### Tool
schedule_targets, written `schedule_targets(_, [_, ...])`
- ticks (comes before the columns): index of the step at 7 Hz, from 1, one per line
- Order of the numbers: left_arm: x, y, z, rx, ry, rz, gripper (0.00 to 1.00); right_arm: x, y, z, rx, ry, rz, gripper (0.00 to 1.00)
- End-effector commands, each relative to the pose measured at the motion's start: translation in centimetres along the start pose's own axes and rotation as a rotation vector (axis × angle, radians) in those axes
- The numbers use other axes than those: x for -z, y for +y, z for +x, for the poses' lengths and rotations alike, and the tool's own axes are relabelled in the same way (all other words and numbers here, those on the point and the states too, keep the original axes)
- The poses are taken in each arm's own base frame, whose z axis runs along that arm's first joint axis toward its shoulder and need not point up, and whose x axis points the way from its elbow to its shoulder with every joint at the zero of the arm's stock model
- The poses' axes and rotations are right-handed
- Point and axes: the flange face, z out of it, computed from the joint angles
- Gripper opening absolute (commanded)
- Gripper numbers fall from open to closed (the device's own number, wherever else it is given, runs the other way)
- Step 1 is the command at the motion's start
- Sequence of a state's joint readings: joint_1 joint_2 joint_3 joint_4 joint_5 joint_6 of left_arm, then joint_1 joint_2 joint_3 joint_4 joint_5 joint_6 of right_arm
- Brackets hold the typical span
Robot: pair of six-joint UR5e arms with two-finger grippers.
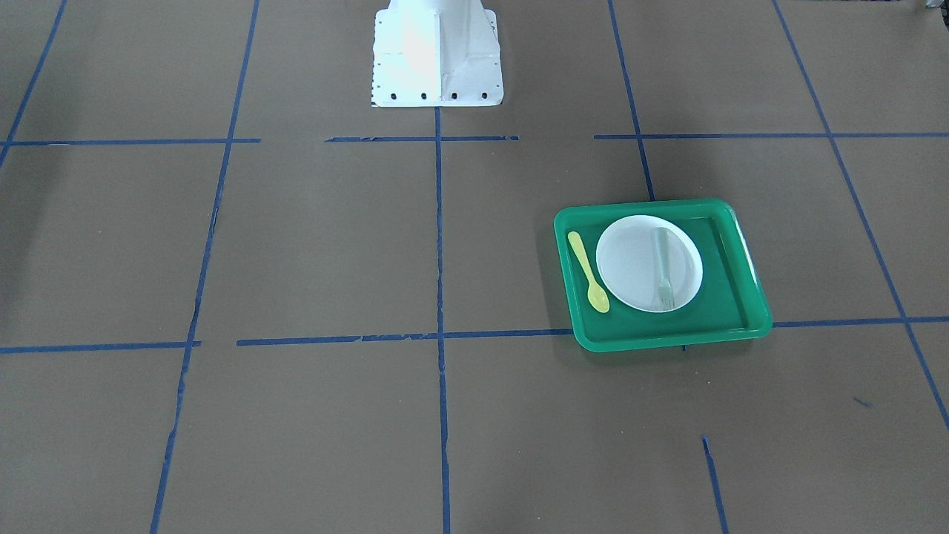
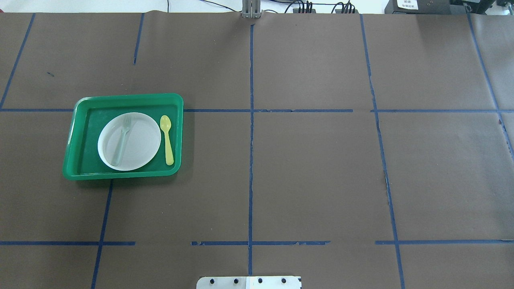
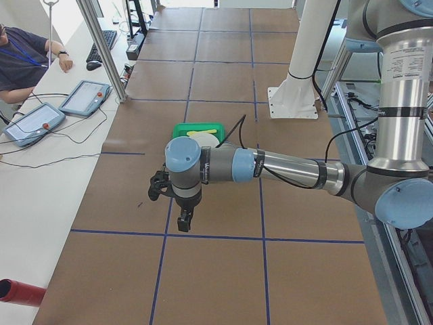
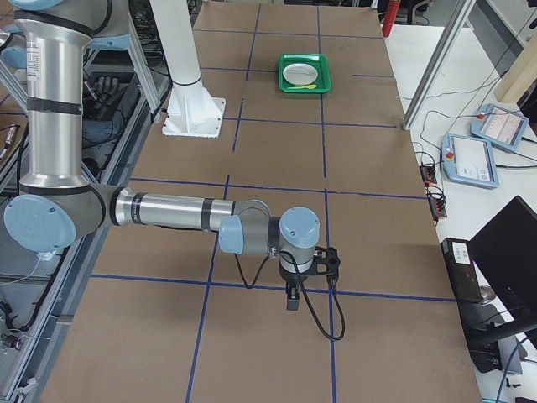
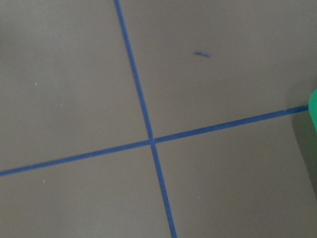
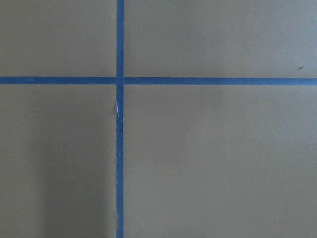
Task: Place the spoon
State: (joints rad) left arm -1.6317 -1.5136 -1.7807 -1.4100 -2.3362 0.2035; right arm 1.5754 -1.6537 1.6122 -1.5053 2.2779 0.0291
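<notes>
plastic spoon (image 1: 587, 271), glossy plastic tray (image 1: 667, 340)

The spoon (image 2: 167, 140), small and of yellow plastic, lies flat on the tray (image 2: 120, 97) floor. In the overhead view it is just beside the plate (image 2: 140, 144), at its 3 o'clock, bowl toward 12, slim handle toward 6.

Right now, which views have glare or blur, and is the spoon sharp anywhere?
Front-facing view: the robot base is blown out white. Left wrist view: slightly soft. Overhead view: the spoon is sharp and evenly lit.
</notes>
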Motion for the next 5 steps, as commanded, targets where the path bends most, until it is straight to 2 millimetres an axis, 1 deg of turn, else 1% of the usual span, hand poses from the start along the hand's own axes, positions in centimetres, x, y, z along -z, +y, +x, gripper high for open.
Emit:
schedule_targets(1, [-0.41, 1.24, -0.40, 0.002, 0.008, -0.007, 1.00, -0.05, 0.07, 0.04, -0.001, 0.000, -0.001, 1.00])
schedule_targets(2, [-1.11, 1.51, -1.08, 0.017, 0.007, -0.023, 1.00, 0.01, -0.01, -0.01, 0.000, 0.000, 0.000, 1.00])
schedule_targets(3, [-1.38, 1.65, -1.35, 0.022, 0.005, -0.029, 1.00, -0.01, 0.01, 0.00, -0.001, 0.000, -0.001, 1.00])
schedule_targets(5, [-1.11, 1.58, -1.10, 0.017, 0.004, -0.024, 1.00, 0.01, -0.01, -0.01, 0.000, 0.000, 0.000, 1.00])
